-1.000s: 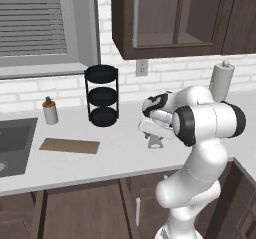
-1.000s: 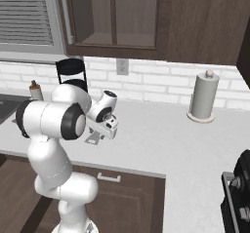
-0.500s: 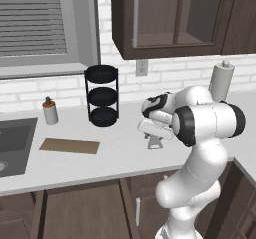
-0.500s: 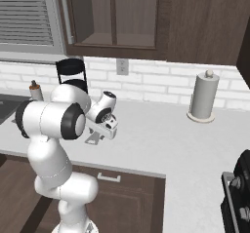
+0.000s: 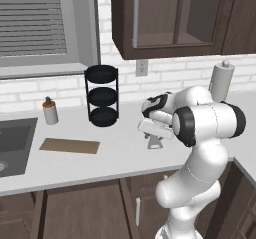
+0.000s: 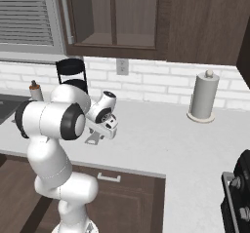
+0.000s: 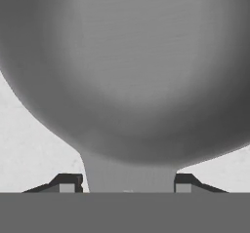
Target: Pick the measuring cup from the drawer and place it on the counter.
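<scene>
From my seat I scan the bench [image 5: 75,165] left to right: the sink [image 5: 12,145] at the far edge, a small grey bottle [image 5: 49,112] with a dark top, a thin brown board [image 5: 70,145], the black three-tier rack [image 5: 102,95], then my tool [image 5: 155,142] low over the pale surface, and the paper towel holder [image 5: 221,80] beyond it. The tool is open around the measuring cup's handle; in the hand view the two finger tips stand apart on either side of the flat handle, with the round bowl swelling out ahead of them and pale bench surface behind it on both sides. I judge the pick as done: the cup is out of the drawer and down by the bench surface, though I cannot tell whether it touches down. What is left is to make sure it is resting there and back the arm away. The cup's long axis runs from the handle between my fingers out through the bowl, in line with the tool's reach, the bowl pointing away from the hand toward the bench.
</scene>
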Tool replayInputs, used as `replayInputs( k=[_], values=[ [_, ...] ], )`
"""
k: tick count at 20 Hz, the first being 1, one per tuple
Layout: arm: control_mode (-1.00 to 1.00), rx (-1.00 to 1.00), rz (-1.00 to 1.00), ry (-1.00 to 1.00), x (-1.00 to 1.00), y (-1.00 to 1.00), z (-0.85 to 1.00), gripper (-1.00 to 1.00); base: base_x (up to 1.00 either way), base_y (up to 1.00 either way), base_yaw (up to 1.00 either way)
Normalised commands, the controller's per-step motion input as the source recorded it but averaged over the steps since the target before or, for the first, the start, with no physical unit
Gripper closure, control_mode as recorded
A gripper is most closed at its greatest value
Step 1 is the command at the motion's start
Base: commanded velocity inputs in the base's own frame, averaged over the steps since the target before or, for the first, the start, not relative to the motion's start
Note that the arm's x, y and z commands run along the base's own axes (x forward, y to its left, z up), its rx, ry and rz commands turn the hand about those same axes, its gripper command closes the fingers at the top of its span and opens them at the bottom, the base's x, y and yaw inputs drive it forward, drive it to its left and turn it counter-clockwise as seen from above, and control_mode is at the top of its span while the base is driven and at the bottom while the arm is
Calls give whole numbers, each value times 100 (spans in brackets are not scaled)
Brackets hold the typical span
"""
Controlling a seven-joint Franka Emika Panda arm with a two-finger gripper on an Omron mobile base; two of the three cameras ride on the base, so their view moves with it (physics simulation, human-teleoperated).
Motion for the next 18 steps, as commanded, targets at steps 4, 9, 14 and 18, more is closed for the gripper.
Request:
replayInputs(
  k=[4,9,14,18],
  values=[
    [-100,0,0,0,0,0,0,-100,0,0,0],
    [-100,0,0,0,0,0,0,-100,0,0,0],
    [-100,0,0,-2,-1,-1,3,-100,0,0,0],
    [-100,-1,0,-17,-17,1,64,-100,0,0,0]
  ],
)
